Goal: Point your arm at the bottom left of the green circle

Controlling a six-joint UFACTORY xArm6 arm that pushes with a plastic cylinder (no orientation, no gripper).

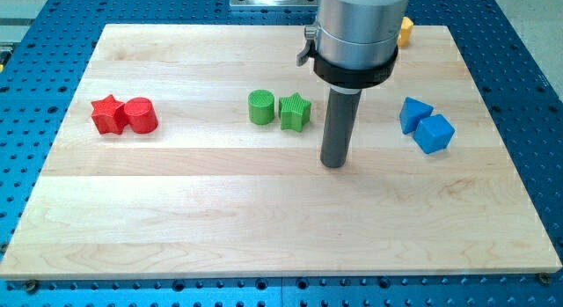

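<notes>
Camera view: my tip [334,164] rests on wooden board [176,219], below and right of green star [296,112], apart from it; no jaws on this rod. Green circle [260,106] is just off star's left side. Step: approach under way. Next: travel left beneath star, stop just off circle's lower-left edge, no contact

Bright even overhead light, soft faint shadows, sharp focus, no glare

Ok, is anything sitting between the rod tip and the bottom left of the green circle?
Not on the low route. My tip is to the view's right and below the green circle. The green star is just off the circle's right side but sits above a path along the bare board.
</notes>
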